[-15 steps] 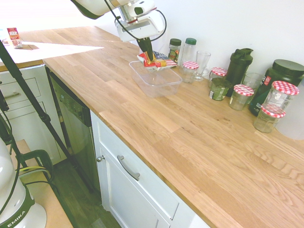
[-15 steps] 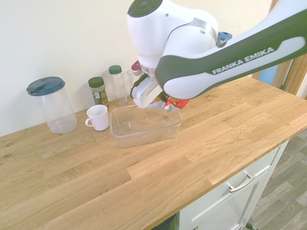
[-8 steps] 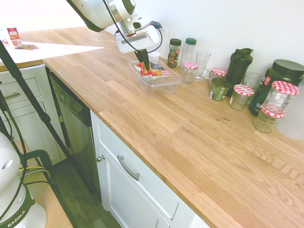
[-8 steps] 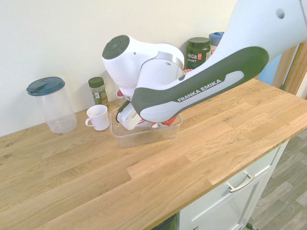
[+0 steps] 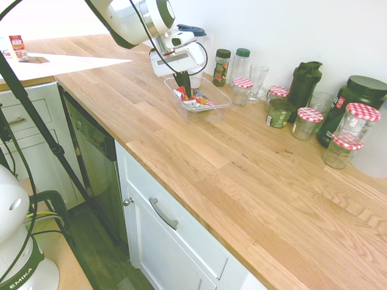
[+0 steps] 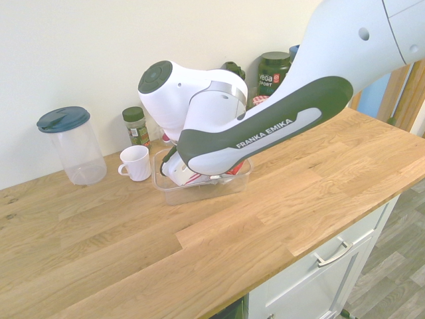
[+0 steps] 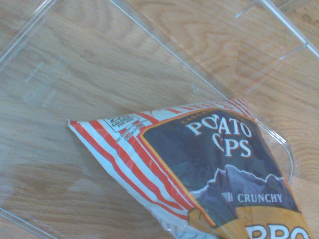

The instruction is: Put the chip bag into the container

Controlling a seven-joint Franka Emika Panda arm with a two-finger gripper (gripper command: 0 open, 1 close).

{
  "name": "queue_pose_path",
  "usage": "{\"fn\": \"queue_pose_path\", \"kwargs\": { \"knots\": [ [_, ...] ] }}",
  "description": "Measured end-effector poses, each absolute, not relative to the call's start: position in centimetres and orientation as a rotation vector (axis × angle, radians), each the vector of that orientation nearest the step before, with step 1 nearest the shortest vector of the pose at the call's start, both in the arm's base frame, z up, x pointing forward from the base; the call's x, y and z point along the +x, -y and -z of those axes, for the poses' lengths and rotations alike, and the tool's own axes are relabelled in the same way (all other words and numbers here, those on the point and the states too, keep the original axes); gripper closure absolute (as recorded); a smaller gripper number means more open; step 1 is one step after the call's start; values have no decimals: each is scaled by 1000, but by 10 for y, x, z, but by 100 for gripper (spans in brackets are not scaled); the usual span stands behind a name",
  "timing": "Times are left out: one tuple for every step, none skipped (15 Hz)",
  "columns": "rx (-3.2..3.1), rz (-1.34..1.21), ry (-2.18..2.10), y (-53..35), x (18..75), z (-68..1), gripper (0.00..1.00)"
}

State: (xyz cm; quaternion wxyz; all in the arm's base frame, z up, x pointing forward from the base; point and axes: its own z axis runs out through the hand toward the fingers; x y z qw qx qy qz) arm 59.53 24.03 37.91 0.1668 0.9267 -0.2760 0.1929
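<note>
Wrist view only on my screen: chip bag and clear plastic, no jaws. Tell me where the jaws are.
Observer: The first exterior view has them pointing down into the clear container, shut on the chip bag.
Operator: Name whatever stands closest to the container.
Observer: A white mug, close beside one end, its handle turned away from the container.
Operator: Now tell me what is beyond the mug.
Observer: A clear pitcher with a dark blue lid, on the mug's far side from the container.
</note>
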Motion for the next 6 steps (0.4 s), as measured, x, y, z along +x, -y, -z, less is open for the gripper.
{"fn": "queue_pose_path", "kwargs": {
  "knots": [
    [2637, -552, 791, -241, 595, -380, 0],
    [2636, -556, 803, -241, 595, -382, 0],
    [2639, -566, 818, -241, 594, -388, 0],
    [2647, -582, 835, -242, 593, -401, 0],
    [2662, -602, 863, -243, 589, -421, 0],
    [2681, -622, 891, -243, 583, -446, 0]
  ]
}}
